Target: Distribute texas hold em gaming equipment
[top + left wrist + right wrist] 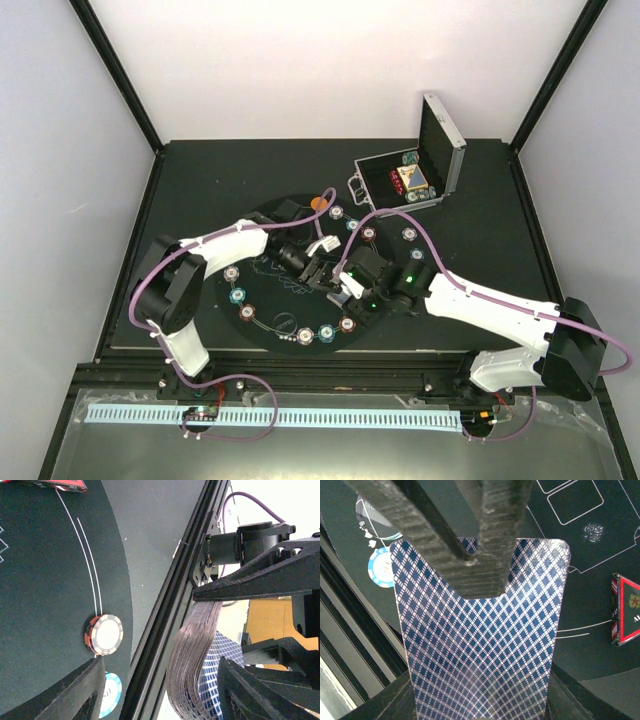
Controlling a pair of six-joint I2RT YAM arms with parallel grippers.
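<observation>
Clamping card deck [480,655] edge, right claw [335,281]

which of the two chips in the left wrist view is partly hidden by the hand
The teal chip, partly covered by a finger; the white-faced chip with the red-brown rim shows whole.

Robotics lab cell, by the look of it: plain white panel walls [300,60], black frame posts [118,75], black table [220,180], purple cable [136,300], black mounting rail [330,380] along the near edge.
</observation>
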